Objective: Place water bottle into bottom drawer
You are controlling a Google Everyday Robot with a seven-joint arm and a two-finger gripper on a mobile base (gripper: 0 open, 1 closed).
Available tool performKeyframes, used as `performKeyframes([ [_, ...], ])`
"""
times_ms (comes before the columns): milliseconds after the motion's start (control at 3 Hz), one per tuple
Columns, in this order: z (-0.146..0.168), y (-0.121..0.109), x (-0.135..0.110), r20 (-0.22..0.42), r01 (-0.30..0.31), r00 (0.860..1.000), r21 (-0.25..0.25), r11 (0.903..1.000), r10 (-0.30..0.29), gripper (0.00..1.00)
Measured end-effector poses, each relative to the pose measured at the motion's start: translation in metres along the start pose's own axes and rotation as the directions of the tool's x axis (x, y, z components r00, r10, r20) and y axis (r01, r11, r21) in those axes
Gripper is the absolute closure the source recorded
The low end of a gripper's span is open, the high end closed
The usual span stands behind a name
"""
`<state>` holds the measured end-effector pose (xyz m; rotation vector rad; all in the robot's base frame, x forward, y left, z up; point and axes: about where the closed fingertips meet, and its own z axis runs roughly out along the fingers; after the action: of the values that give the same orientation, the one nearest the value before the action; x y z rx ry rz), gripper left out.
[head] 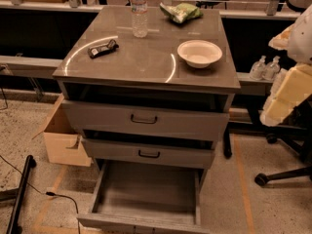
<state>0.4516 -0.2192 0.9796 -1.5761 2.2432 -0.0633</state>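
The water bottle [139, 12], clear with a white cap and a pale label band, stands upright at the back of the grey cabinet top [146, 57]. The bottom drawer [146, 191] is pulled open at floor level and its bare grey inside holds nothing. The two upper drawers with black handles are slightly ajar. Cream-covered parts of my arm [287, 94] show at the right edge, well away from the bottle. My gripper is in view there too.
A white bowl [200, 52], a black device [102, 48] and a green snack bag [181, 11] lie on the cabinet top. A cardboard box [61, 138] stands to the cabinet's left. Two pump-top bottles [265, 67] and a chair base [282, 172] are to the right.
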Motion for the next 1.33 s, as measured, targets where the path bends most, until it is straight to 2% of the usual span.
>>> performKeyframes([
  [333,0.012,-0.041,-0.011,0.176,-0.185,0.969,0.040,0.9819,0.175,0.00],
  [667,0.026,-0.089,-0.039,0.346,-0.288,0.902,0.039,0.9568,0.258,0.00],
  [1000,0.045,-0.133,-0.077,0.482,-0.337,0.826,0.006,0.9414,0.293,0.00],
  [1333,0.077,-0.174,-0.110,0.583,-0.401,0.735,-0.039,0.9154,0.346,0.00],
])
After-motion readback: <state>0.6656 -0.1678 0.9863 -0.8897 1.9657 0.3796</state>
